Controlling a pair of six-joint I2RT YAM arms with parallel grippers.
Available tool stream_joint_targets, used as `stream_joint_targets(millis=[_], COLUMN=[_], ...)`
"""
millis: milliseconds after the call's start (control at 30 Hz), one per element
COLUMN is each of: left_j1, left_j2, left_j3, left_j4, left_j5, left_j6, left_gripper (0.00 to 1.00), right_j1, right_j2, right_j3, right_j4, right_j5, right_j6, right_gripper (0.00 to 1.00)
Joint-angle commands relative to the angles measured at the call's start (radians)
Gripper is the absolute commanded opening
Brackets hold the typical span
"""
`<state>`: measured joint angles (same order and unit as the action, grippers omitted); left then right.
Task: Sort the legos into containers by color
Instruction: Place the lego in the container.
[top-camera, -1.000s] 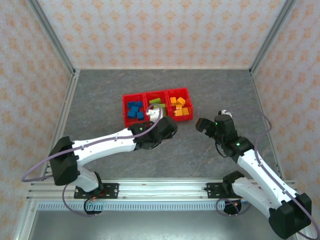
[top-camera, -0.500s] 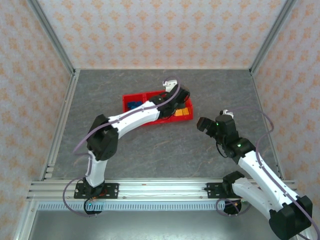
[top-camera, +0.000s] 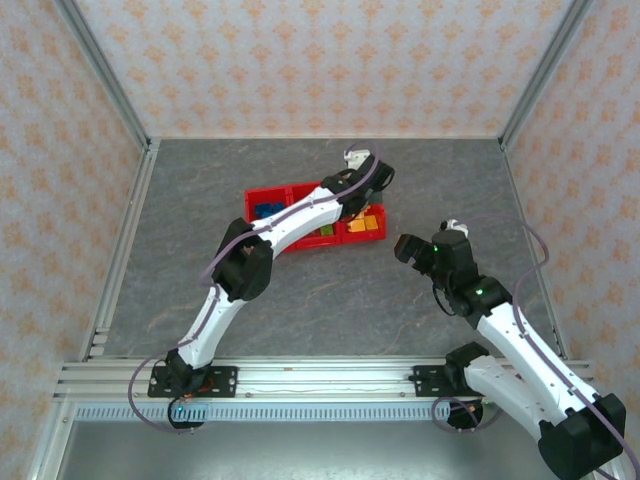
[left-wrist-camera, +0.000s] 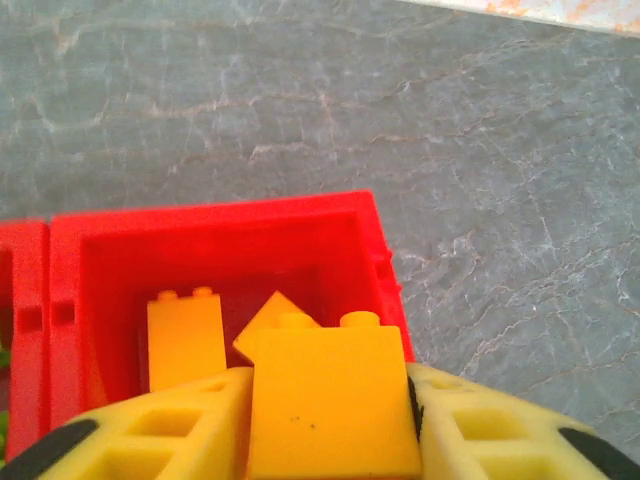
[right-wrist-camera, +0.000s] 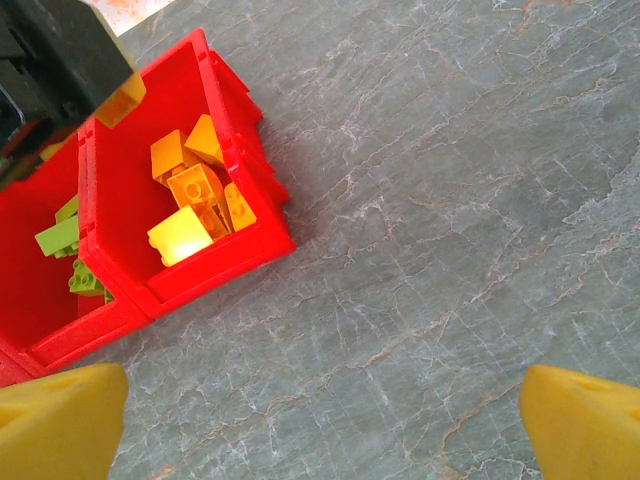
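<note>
Top external, left to right: red tray (top-camera: 251, 206) at 12 o'clock on the worktop (top-camera: 330, 300), with blue bricks (top-camera: 265, 210), lime bricks (right-wrist-camera: 62, 238) and orange-yellow bricks (right-wrist-camera: 195, 195). Left gripper (left-wrist-camera: 325, 440) is releasing an orange-yellow brick (left-wrist-camera: 325, 385) over the right compartment. Right gripper (top-camera: 406, 249), spread wide, sits at 4 o'clock from the tray.

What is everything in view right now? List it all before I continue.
tray: one, red, three joined compartments, mid-table
blue legos: several, left compartment, partly under the left arm
green legos: several, lime, middle compartment
orange-yellow legos: about five, right compartment
lego being released: one, orange-yellow, over the right compartment
table: one, grey marbled
left fingers: two, yellow, opening around the lego being released
right fingers: two, yellow, spread, empty, right of the tray
</note>
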<state>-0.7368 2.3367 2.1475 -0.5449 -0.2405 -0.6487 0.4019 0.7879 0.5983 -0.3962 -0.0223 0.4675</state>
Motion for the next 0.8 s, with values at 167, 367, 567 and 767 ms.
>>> stream_joint_targets(millis=[167,367,567,767], left_j1=[0.015,0.024,0.034,0.039], left_j2=[0.005,-0.067,-0.212,-0.378], left_j3=[0.030,0.004,-0.137,-0.308], left_j4=[-0.085,-0.082,0.006,0.113], left_j5=[-0.026,0.003,0.066,0.078], left_j6=[0.008,0.018,0.026,0.038], left_gripper=[0.81,0.93,0.99,0.99], right_j1=[-0.004,-0.005,-0.004,-0.005], right_j2=[-0.001,-0.001,0.004,0.035], right_j3=[-0.009,-0.012,-0.018,-0.011], right_j4=[-0.003,0.001,0.012,0.029], right_j5=[0.028,0.027,0.032,0.053], right_j6=[-0.017,-0.020,-0.027,-0.055], right_gripper=[1.00,1.00,1.00,1.00])
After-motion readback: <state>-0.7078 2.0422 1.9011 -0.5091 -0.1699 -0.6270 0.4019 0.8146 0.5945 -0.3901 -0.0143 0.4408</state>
